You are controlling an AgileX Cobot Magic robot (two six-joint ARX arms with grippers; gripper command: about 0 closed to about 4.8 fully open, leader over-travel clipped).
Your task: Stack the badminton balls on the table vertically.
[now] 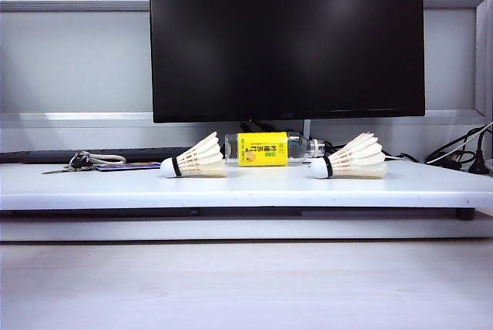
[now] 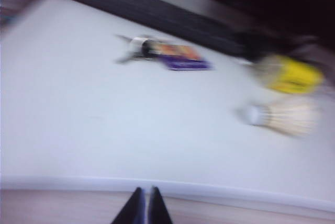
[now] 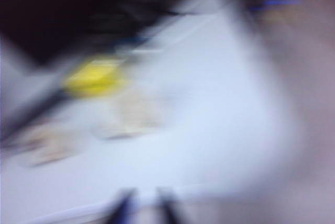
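Observation:
Two badminton balls lie on their sides on the white table (image 1: pixel 246 187), cork tips pointing left: one left of centre (image 1: pixel 196 162), one right of centre (image 1: pixel 350 160). Neither gripper shows in the exterior view. In the left wrist view my left gripper (image 2: pixel 145 205) is shut and empty, hovering over the table's front edge, well short of the left ball (image 2: pixel 285 116). The right wrist view is badly blurred. My right gripper (image 3: pixel 144 208) shows a gap between its dark fingers with nothing in it, also near the front edge. Pale smears mark the two balls: one (image 3: pixel 136 111), the other (image 3: pixel 47 145).
A clear bottle with a yellow label (image 1: pixel 266 149) lies behind and between the balls. A large black monitor (image 1: pixel 285 37) stands at the back. Keys (image 1: pixel 81 162) and a purple card (image 1: pixel 127 166) lie at the far left, cables (image 1: pixel 462 156) at the far right.

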